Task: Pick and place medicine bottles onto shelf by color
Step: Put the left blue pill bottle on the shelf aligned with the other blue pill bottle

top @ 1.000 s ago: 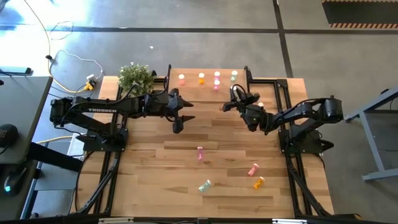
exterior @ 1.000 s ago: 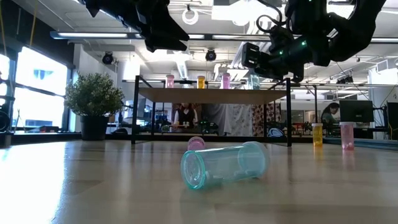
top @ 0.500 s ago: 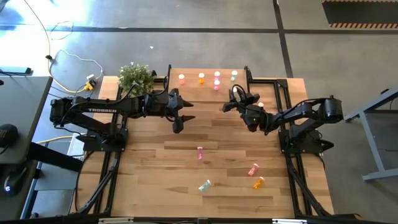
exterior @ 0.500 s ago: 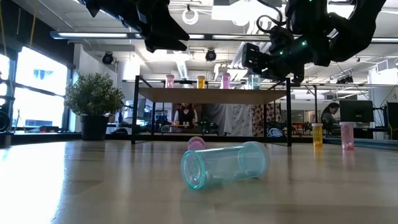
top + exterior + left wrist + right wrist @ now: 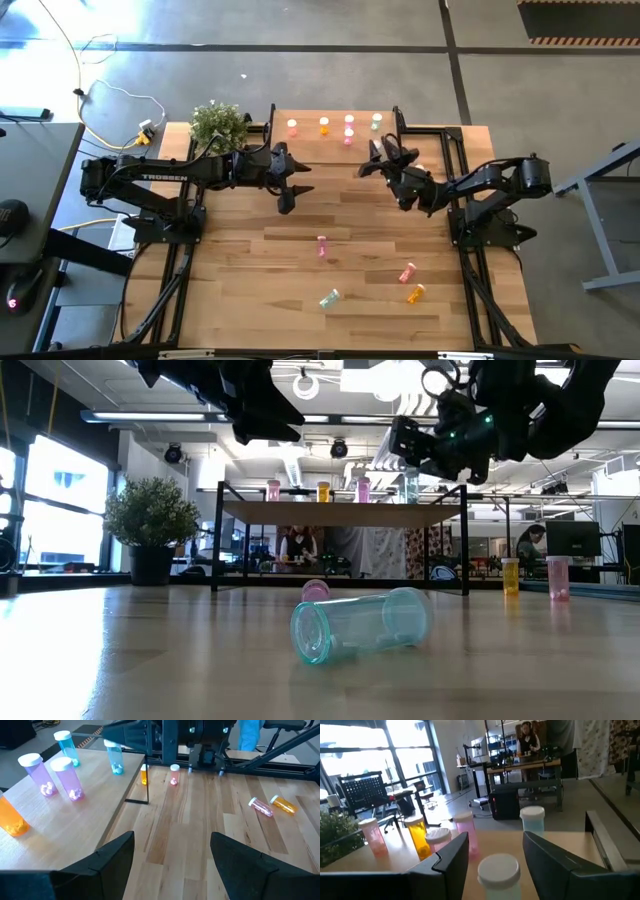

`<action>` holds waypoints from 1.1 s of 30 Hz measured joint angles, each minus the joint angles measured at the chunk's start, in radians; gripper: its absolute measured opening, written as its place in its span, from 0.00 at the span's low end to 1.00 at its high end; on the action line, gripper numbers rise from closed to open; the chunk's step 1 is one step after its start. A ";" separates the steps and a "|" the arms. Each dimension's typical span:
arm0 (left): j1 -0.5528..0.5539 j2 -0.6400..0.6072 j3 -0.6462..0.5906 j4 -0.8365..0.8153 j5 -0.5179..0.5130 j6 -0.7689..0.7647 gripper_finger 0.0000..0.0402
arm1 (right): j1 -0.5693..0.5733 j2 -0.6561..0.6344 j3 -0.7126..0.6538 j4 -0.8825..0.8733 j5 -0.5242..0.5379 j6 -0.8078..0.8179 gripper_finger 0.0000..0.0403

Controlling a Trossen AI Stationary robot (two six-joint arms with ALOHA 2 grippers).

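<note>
From above, the right gripper (image 5: 378, 157) hovers by the shelf (image 5: 310, 133), six medicine bottles (image 5: 349, 121) standing there (four more lie on the table (image 5: 250, 270)). Its wrist view shows fingers (image 5: 447, 862) parted, empty. The left gripper (image 5: 172, 862) gapes wide.

The high view looks straight down on the whole table (image 5: 300, 250). The low view sits at tabletop level, facing the shelf (image 5: 340, 510). Both wrist views look closely across that shelf.

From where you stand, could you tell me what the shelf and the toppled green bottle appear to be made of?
Shelf: light wood board, matte with visible grain, on thin black legs, probably metal. Green bottle: clear tinted plastic, likely; glossy, and you can see through its wall.
</note>
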 joint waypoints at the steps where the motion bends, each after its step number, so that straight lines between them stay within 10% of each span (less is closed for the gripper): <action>1: 0.000 0.000 0.000 0.000 0.000 0.000 0.62 | 0.000 0.000 0.000 0.022 0.000 -0.014 0.44; 11: 0.006 -0.025 0.000 -0.001 -0.015 -0.010 0.62 | 0.022 -0.132 0.084 0.061 -0.010 -0.219 0.44; 18: 0.070 -0.075 0.000 -0.017 -0.042 -0.042 0.62 | 0.015 -0.305 0.243 -0.464 -0.054 -0.196 0.44; 26: 0.182 -0.123 0.000 -0.029 -0.042 -0.091 0.62 | -0.114 -0.424 0.529 -1.427 -0.578 0.136 0.44; 33: 0.248 -0.132 0.000 -0.039 -0.042 -0.098 0.62 | -0.210 -0.419 0.610 -1.671 -0.992 0.105 0.44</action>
